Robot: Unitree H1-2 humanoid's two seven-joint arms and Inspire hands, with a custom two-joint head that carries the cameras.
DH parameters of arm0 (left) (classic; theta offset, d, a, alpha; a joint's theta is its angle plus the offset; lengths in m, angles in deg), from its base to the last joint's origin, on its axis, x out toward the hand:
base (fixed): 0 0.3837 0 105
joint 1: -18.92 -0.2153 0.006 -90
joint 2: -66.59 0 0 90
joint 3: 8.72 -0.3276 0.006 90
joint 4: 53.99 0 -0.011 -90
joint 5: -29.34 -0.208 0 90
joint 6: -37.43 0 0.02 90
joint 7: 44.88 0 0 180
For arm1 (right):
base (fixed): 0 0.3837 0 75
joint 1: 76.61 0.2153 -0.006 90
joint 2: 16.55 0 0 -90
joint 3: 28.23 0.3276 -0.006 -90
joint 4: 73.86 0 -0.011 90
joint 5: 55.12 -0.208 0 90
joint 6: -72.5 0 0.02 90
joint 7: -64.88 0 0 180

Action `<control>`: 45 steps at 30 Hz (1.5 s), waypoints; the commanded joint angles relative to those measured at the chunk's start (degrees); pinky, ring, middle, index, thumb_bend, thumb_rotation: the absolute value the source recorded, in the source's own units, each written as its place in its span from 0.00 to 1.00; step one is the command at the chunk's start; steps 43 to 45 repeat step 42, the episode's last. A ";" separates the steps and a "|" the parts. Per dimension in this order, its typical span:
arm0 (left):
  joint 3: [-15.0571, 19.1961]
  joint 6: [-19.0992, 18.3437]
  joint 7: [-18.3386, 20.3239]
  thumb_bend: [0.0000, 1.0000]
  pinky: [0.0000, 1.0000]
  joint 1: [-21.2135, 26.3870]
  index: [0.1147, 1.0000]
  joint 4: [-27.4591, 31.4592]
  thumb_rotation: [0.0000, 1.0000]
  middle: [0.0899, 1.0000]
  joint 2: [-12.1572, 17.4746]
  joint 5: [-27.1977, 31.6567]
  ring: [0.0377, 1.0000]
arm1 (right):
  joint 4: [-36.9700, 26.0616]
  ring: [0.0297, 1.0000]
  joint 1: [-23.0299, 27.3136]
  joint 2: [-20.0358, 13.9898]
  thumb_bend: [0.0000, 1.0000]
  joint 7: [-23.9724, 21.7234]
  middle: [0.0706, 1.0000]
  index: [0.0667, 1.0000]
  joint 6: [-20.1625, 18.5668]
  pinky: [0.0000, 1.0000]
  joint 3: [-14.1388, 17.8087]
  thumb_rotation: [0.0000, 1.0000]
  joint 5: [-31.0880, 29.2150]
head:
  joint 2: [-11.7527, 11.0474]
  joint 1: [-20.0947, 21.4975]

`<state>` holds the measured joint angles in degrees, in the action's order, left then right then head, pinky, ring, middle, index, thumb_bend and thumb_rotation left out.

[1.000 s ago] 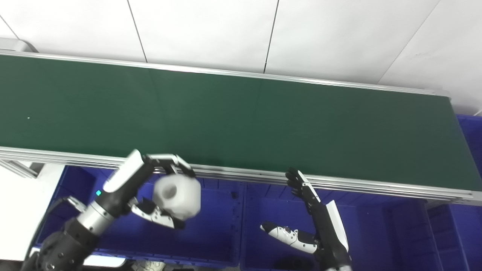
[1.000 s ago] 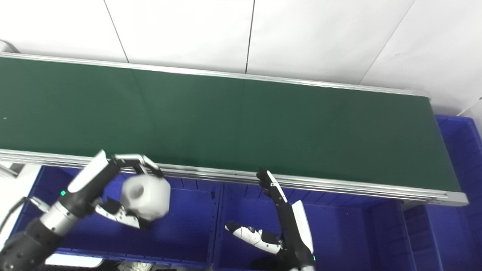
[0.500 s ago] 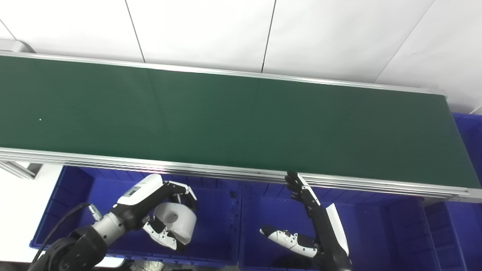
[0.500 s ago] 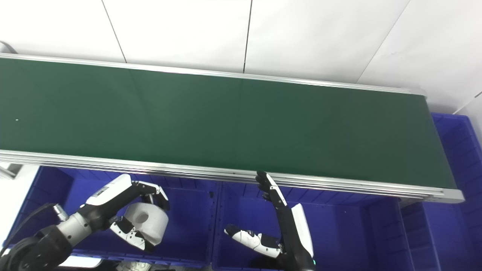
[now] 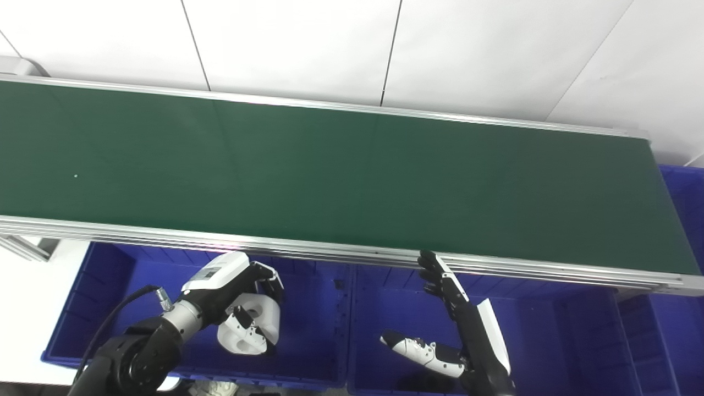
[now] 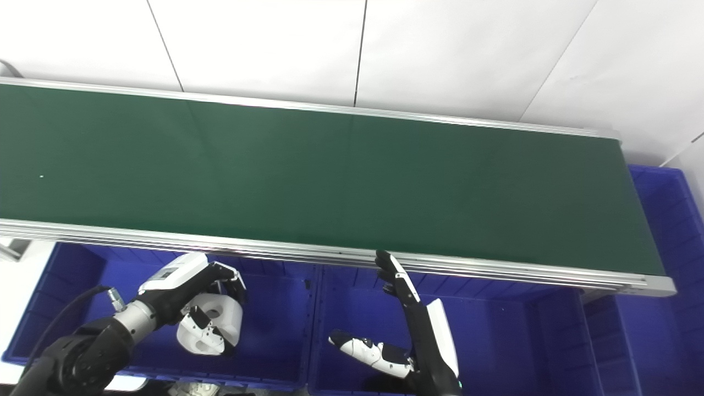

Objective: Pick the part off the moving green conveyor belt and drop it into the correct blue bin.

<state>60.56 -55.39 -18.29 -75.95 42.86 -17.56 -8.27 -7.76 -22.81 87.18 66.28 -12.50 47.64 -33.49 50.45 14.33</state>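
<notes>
My left hand [image 5: 242, 308] is shut on a white cylindrical part [image 5: 258, 313] with a round hole and holds it low inside the left blue bin [image 5: 110, 286], below the conveyor's near rail. The green conveyor belt [image 5: 330, 176] carries no part. My right hand [image 5: 456, 324] is open and empty, fingers straight and pointing up toward the rail, thumb out to the left, over the middle blue bin [image 5: 550, 330]. Both hands also show in the right eye view: left hand [image 6: 198, 316], right hand [image 6: 412, 324].
The conveyor's aluminium rails [image 5: 341, 253] run across the picture above the bins. A third blue bin [image 5: 687, 187] stands past the belt's right end. A white surface [image 5: 27, 297] lies left of the bins. White wall panels are behind the belt.
My left hand has moved down from rail height into the left bin with the white part still in it. The right hand has stayed in place. The camera shifted slightly.
</notes>
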 commanded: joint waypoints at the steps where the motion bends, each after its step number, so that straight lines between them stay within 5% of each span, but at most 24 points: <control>1: 0.34 -0.85 1.14 0.65 0.54 0.60 0.84 2.03 0.11 0.73 0.23 3.10 0.66 | -1.46 0.89 -0.49 -0.02 0.76 -0.08 0.90 0.93 0.53 0.84 -0.05 0.34 -0.21 | -0.12 -0.08; 4: 1.67 -1.25 3.28 0.65 0.44 -0.53 0.86 3.75 0.16 0.63 -0.39 10.87 0.55 | -1.73 0.89 -0.55 -0.25 0.76 -0.45 0.91 0.93 -0.22 0.85 -0.10 0.30 0.12 | -0.21 0.15; 9: 2.24 -1.68 3.28 0.69 0.78 -2.99 0.87 7.84 0.30 0.86 -1.42 18.00 0.84 | -2.27 0.90 -0.80 -0.46 0.77 -1.10 0.91 0.94 -1.58 0.86 0.07 0.25 0.29 | -0.42 0.12; 11: 2.05 -1.12 2.64 0.70 0.82 -4.16 0.88 8.79 0.32 0.88 -1.95 19.21 0.86 | -2.49 0.90 -0.98 -0.46 0.77 -1.32 0.91 0.93 -1.95 0.86 0.13 0.24 -0.15 | -0.56 0.07; 22: 2.29 9.61 -2.41 0.75 0.81 -10.81 0.90 8.91 0.37 0.88 -5.22 27.80 0.86 | -2.66 0.91 -2.29 -0.74 0.78 -1.12 0.92 0.94 -2.30 0.87 0.32 0.25 0.63 | -2.03 1.00; 26: 2.32 12.43 -2.86 0.75 0.81 -11.01 0.90 6.29 0.35 0.89 -5.77 29.45 0.86 | -2.19 0.91 -2.66 -0.96 0.78 -0.95 0.92 0.94 -1.82 0.87 0.41 0.18 0.82 | -3.06 1.28; 38: 5.24 21.13 -8.12 0.72 0.89 -11.72 0.94 -0.57 0.36 0.94 -8.21 31.90 0.92 | -0.72 0.91 -3.30 -0.94 0.78 -0.25 0.93 0.95 -0.02 0.89 0.50 0.20 -0.83 | -5.23 0.58; 45: 6.46 20.82 -9.39 0.72 0.89 -11.33 0.93 -1.24 0.40 0.93 -9.04 32.34 0.92 | -0.52 0.92 -3.21 -0.87 0.78 -0.25 0.93 0.96 -0.50 0.89 0.39 0.21 -0.43 | -5.92 0.55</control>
